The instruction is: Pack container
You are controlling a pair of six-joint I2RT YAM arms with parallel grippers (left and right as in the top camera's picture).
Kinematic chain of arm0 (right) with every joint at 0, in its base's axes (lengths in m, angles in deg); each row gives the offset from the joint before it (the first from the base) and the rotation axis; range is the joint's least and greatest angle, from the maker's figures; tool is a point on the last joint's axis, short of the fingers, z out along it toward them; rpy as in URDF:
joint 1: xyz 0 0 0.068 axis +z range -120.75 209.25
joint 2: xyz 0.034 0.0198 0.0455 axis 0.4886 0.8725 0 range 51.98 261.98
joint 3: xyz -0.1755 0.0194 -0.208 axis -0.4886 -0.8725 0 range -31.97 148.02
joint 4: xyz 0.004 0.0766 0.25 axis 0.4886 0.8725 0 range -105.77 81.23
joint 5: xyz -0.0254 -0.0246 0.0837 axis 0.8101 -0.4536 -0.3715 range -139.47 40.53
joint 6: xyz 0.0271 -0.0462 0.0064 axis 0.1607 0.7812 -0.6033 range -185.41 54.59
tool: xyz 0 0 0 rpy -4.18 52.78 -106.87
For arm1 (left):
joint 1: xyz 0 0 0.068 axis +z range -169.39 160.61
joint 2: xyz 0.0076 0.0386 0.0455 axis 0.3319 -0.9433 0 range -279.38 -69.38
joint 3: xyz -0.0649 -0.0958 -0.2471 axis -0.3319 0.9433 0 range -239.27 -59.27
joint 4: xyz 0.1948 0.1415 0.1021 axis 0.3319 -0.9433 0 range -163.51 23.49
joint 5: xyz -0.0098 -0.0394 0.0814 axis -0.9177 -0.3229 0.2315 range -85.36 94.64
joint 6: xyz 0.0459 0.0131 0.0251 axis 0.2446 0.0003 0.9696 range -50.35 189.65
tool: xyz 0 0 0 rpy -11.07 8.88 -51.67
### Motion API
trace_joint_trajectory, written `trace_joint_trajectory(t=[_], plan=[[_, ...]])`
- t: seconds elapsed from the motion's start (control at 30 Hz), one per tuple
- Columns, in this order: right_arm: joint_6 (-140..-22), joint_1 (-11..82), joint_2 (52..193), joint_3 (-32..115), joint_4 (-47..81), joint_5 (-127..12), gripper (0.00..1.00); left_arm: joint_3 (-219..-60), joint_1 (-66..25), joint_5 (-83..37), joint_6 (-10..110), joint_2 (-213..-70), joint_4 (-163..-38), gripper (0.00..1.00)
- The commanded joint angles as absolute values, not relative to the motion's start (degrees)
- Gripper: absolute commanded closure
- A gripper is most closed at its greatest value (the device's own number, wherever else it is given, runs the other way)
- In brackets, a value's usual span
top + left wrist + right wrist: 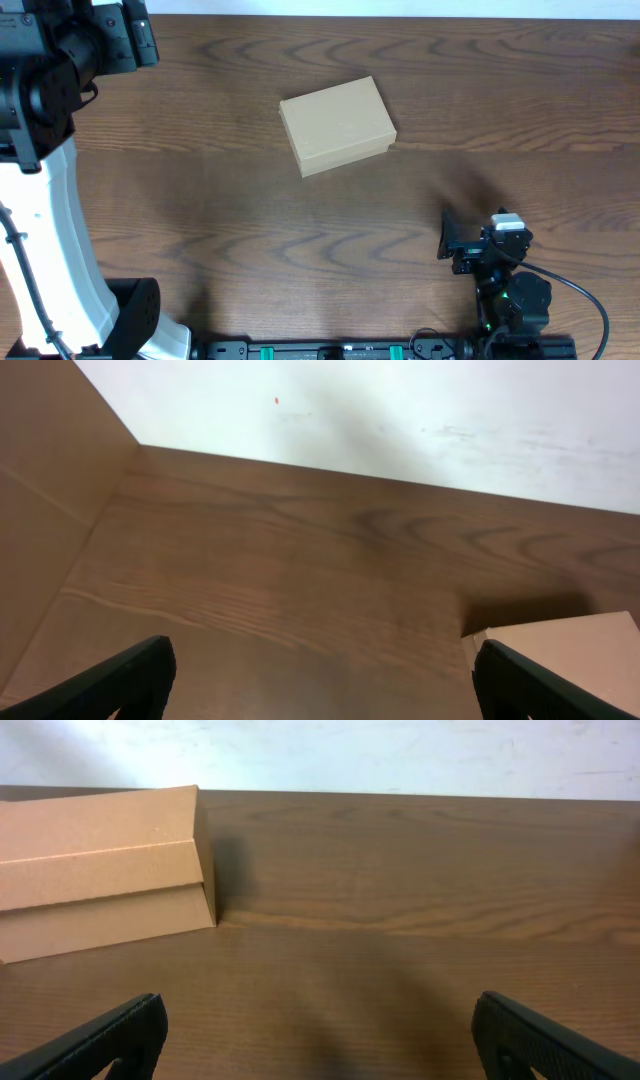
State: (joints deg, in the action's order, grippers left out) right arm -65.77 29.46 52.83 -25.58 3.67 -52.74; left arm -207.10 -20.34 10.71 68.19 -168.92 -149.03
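The wooden table (250, 230) fills the overhead view, its grain running left to right. The left arm (55, 250), white and black, rises along the left edge. The smaller, black right arm (505, 285) sits low at the near right.

The container (337, 126) lies flat on the table a little above the middle of the overhead view, well apart from both arms. Its flap lid is down, so its contents are hidden. Its long axis runs roughly left to right, turned slightly so that the right end lies nearer the far edge of the table. One long side wall faces the near edge.

From the right wrist, the container (100, 870) lies ahead and to the left, one corner towards the camera, with a seam along its side where the lid's front flap overlaps the wall. From the left wrist, only a corner of the container (560, 650) shows at the lower right, with a white wall (400, 410) beyond the table's far edge.

The left gripper (325, 690) hangs above bare wood with its jaws spread wide, nothing between them. The right gripper (325, 1045) is low over the table, its jaws also spread wide and empty.
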Motion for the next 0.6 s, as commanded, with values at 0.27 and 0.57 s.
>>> trace_joint_trajectory(t=[0.27,0.57], plan=[[-65.57,28.91,52.3,-26.08,3.69,-52.72,0.01,-207.28,-20.1,11.23,68.41,-169.23,-149.2,0.04],[-65.57,28.91,52.3,-26.08,3.69,-52.72,0.01,-203.52,-20.16,11.21,68.39,-163.02,-149.18,0.04]])
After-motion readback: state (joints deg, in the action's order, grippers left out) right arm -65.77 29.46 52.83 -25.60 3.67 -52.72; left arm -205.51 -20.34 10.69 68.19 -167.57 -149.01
